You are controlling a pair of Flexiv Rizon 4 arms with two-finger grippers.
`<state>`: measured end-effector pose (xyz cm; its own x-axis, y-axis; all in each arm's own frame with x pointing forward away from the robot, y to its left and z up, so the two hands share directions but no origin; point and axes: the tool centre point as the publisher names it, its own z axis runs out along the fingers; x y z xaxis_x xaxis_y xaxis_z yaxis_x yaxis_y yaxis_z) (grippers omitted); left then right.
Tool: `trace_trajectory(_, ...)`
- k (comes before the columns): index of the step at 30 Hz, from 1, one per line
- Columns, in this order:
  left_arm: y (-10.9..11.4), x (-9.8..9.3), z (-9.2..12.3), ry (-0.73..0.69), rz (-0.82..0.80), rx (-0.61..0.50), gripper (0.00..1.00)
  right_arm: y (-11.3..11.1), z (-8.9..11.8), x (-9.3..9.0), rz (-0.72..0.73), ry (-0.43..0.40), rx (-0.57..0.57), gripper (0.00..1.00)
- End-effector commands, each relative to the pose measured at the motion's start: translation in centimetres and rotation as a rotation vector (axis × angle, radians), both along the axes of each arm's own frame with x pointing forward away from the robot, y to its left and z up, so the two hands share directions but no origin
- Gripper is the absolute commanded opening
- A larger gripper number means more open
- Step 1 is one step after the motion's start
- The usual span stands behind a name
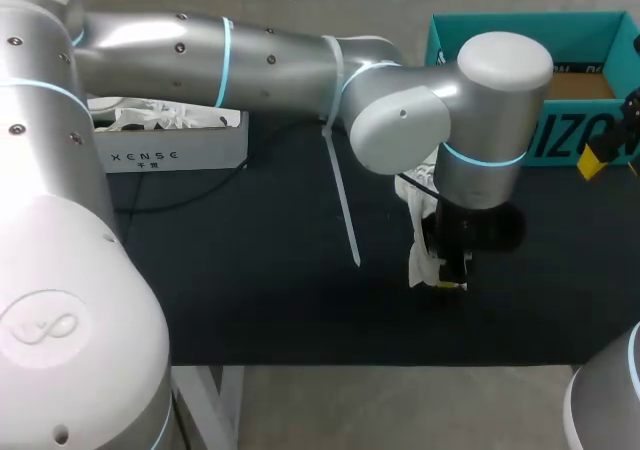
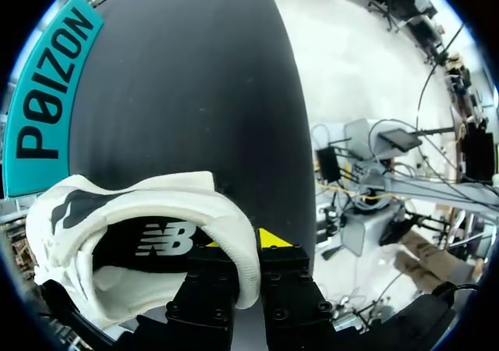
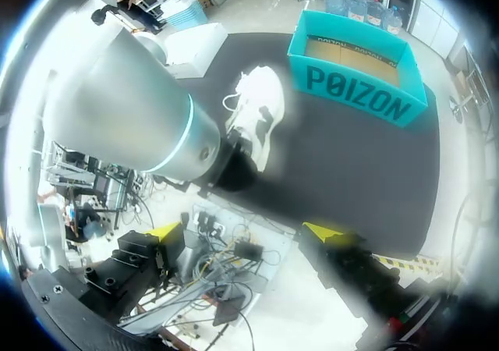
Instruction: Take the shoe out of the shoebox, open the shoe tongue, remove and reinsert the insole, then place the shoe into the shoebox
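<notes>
The left hand [image 1: 455,280] hung right of the frame's centre, low over the black tabletop [image 1: 250,270], pinching the white shoe [image 1: 418,238] by its collar [image 2: 234,234]. The teal shoebox [image 1: 590,40] stood at upper right. The right hand [image 3: 245,234], at the right edge, was spread.

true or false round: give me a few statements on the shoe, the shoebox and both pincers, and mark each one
1. The shoe lies inside the teal shoebox. False: it is outside the box, over the black mat.
2. The left pincer is shut on the shoe's collar. True.
3. The right pincer holds the insole. False: it is open with nothing between its fingers.
4. The shoebox is open on top, its brown floor showing. True.
</notes>
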<state>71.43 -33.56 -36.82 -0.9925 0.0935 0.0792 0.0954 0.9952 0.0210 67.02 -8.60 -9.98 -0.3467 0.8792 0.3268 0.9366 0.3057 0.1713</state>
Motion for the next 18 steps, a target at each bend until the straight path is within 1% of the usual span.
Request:
trace_trajectory(1,1.0,-0.4,1.3,-0.009,-0.008,-0.009,0.0,0.1,0.0,0.2,0.001,0.005,-0.001,1.0)
trace_trajectory(3,1.5,-0.5,1.8,-0.018,-0.012,-0.008,0.0,0.1,0.0,0.2,0.001,0.005,-0.001,1.0)
trace_trajectory(6,3.5,-0.3,2.9,-0.033,-0.011,-0.003,0.0,0.1,0.0,0.2,0.001,0.005,-0.001,1.0)
trace_trajectory(12,8.6,0.5,4.7,-0.045,-0.04,0.057,0.0,0.1,0.0,0.2,0.001,0.005,-0.001,1.0)
trace_trajectory(15,10.9,0.7,5.6,-0.044,-0.128,0.04,0.0,0.1,0.0,0.2,0.001,0.005,-0.001,1.0)
trace_trajectory(16,11.3,0.7,5.8,-0.035,-0.171,0.032,0.0,0.1,0.0,0.2,0.001,0.005,-0.001,1.0)
trace_trajectory(17,11.9,0.7,6.2,-0.034,-0.251,0.05,0.0,0.1,0.0,0.2,0.001,0.005,-0.001,1.0)
trace_trajectory(18,12.6,0.6,6.5,-0.04,-0.286,0.049,0.0,0.1,0.0,0.2,0.001,0.005,-0.001,1.0)
